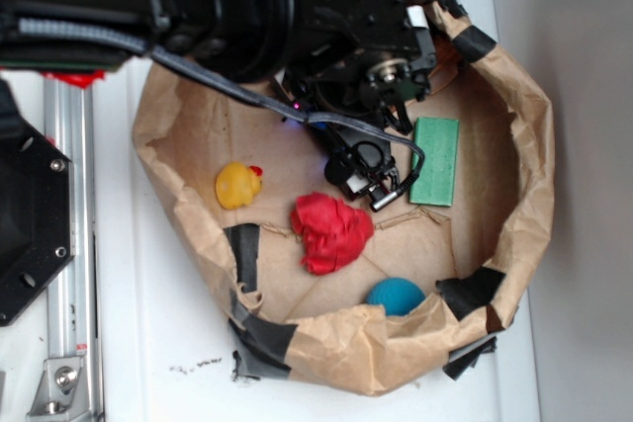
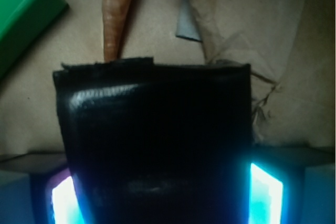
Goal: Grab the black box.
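The black box (image 2: 152, 129) is glossy, with square corners and a ragged top edge, and fills the middle of the wrist view. It sits between my two glowing finger pads (image 2: 265, 190), which press against its left and right sides. My gripper (image 2: 165, 195) is shut on it. In the exterior view my gripper (image 1: 371, 180) hangs over the middle of the brown paper basin, just left of the green block (image 1: 436, 160). There the box cannot be told apart from the black gripper parts.
The basin's crumpled paper wall (image 1: 534, 145) rings the area. Inside lie a yellow duck (image 1: 238, 186), a red crumpled lump (image 1: 331, 231) and a blue ball (image 1: 395, 295). An orange carrot-like piece (image 2: 113, 14) and the green block's corner (image 2: 21, 14) lie beyond the box.
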`<state>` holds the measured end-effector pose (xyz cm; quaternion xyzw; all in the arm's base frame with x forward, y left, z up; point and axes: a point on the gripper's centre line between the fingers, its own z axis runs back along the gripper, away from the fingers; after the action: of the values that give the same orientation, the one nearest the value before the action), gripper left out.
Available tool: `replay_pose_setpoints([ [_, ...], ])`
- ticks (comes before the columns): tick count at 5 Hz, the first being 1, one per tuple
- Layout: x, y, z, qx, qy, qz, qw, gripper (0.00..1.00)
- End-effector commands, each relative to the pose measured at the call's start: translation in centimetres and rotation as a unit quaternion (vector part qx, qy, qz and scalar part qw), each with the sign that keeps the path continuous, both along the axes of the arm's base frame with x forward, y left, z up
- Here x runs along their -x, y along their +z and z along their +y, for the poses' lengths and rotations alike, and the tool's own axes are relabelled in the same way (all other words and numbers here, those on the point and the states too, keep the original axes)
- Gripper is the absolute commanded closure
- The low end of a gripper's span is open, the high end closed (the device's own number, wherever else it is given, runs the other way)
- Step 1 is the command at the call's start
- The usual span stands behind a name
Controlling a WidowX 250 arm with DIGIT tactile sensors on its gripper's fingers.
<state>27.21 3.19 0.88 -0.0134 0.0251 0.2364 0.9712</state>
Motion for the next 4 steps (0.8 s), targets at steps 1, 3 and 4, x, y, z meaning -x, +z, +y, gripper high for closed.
replay_pose_setpoints([
  [1,0.4,1.8,-0.6,-0.008,-0.019,-0.038,0.999,1.00],
  [3,1.7,11.3,-0.5,0.015,-0.131,-0.068,0.989,1.00],
  [4,2.1,14.3,-0.5,0.008,-0.165,-0.058,0.985,1.00],
])
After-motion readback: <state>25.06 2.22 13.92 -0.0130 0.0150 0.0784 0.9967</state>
